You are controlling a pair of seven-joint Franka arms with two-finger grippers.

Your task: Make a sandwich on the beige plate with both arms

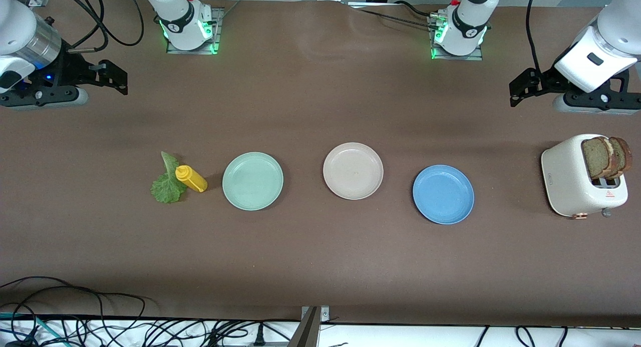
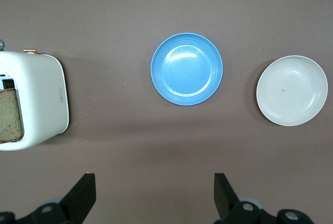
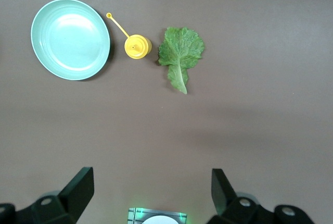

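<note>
Blue plate: round, glossy blue plate [image 1: 443,194] with a shallow rim, bare, the plate nearest to the front camera, toward the left arm's end of the table.
Toaster: white rounded toaster [image 1: 581,177] with a smooth matte shell, at the left arm's end; two square slices of brown wholegrain bread [image 1: 606,157] stand upright in its slots, grainy in texture.
Mint plate: round pale mint green plate [image 1: 253,181] with fine rings in its surface, bare, toward the right arm's end.
Lettuce: ruffled green lettuce leaf [image 1: 168,183] with a pale rib, lying flat on the brown table [image 1: 320,257], at the right arm's end.
Bottle: small yellow plastic squeeze bottle [image 1: 191,178] with a thin nozzle, between the leaf and the mint plate, just beside the leaf; whether they touch I cannot tell.
Beige plate: round, plain pale beige plate [image 1: 353,170] with a shallow rim, bare, between the mint and blue plates, a little farther from the front camera than both.
Left gripper: black two-finger left gripper [image 2: 155,195], up over the bare table at the left arm's end, fingers spread wide, holding and touching nothing.
Right gripper: black two-finger right gripper [image 3: 152,191], up over the bare table at the right arm's end, fingers spread wide too, nothing between them.
</note>
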